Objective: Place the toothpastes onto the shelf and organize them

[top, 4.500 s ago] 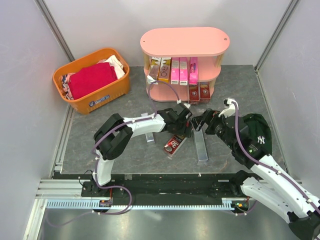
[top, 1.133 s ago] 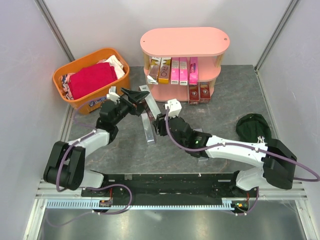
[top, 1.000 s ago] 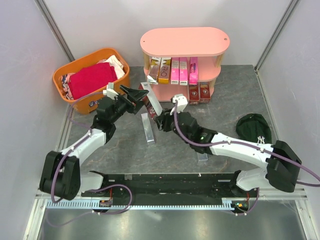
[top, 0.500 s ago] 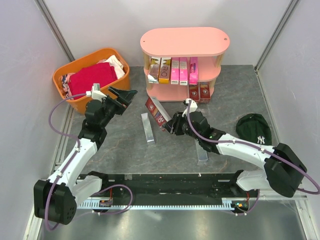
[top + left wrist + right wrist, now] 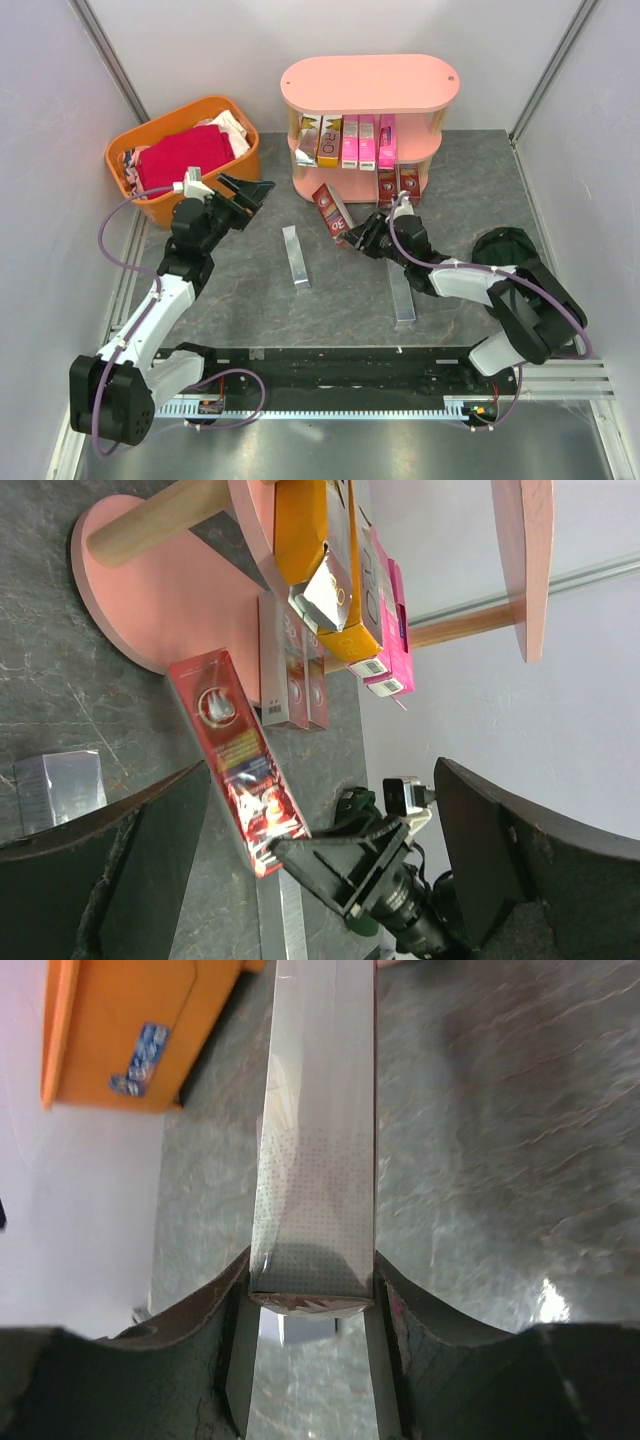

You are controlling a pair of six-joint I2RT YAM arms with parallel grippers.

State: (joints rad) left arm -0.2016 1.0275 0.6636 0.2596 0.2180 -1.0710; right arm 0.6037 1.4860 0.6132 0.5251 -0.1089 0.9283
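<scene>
The pink shelf (image 5: pixel 370 85) stands at the back. Its middle tier holds silver, gold and pink toothpastes (image 5: pixel 345 140), and two dark red ones (image 5: pixel 400 185) stand on the bottom tier. My right gripper (image 5: pixel 356 233) is shut on a dark red toothpaste carton (image 5: pixel 330 212), which tilts just in front of the shelf's bottom tier (image 5: pixel 170 600). In the right wrist view this carton (image 5: pixel 315 1160) sits between both fingers. My left gripper (image 5: pixel 252 196) hangs open and empty near the basket. From there it looks at the held carton (image 5: pixel 235 755) and the right gripper (image 5: pixel 340 855).
Two silver cartons lie on the table, one at the middle (image 5: pixel 296 257) and one to the right (image 5: pixel 401 293). An orange basket (image 5: pixel 185 160) with red cloth stands at the back left. A dark cap (image 5: pixel 508 255) lies at the right.
My right gripper has carried the dark red carton to the right and back, toward the shelf's bottom tier. My left arm drew back left toward the basket, then held still, open.
</scene>
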